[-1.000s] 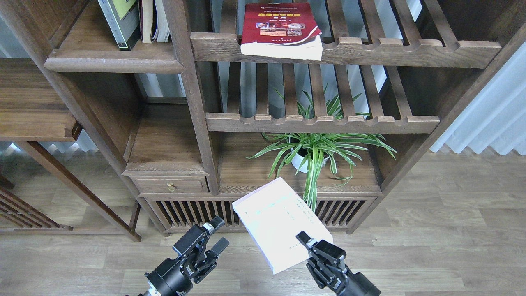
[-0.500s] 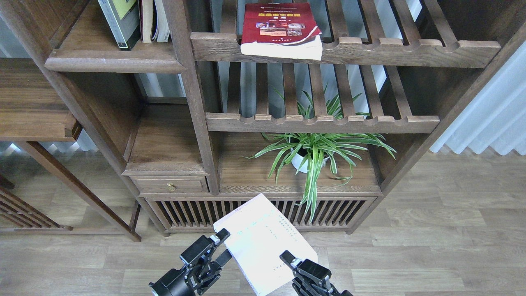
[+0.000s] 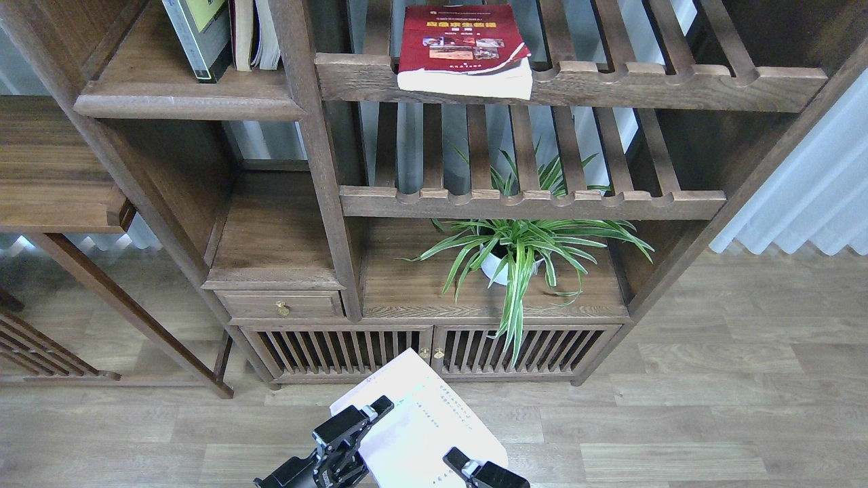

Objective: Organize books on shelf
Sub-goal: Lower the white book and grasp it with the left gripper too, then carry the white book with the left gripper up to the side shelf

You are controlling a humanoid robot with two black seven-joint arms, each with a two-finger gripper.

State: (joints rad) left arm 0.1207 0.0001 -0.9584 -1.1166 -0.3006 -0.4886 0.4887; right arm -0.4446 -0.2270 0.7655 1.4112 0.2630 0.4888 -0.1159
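The pale lavender-white book hangs tilted low at bottom centre, in front of the cabinet doors. My right gripper is shut on its lower right corner, one finger on the cover. My left gripper is at the book's left edge with one finger over the cover; its other finger is hidden. The dark red book lies flat on the top slatted rack. The black and yellow-green book stands on the solid shelf at top left, beside other books.
A potted spider plant stands on the cabinet top under the lower slatted rack. A small drawer sits left of it. White curtains hang at the right. Wooden floor lies below.
The pale book has moved down and left with my right gripper, which is now mostly out of view. My left gripper has shifted right onto the book's left edge.
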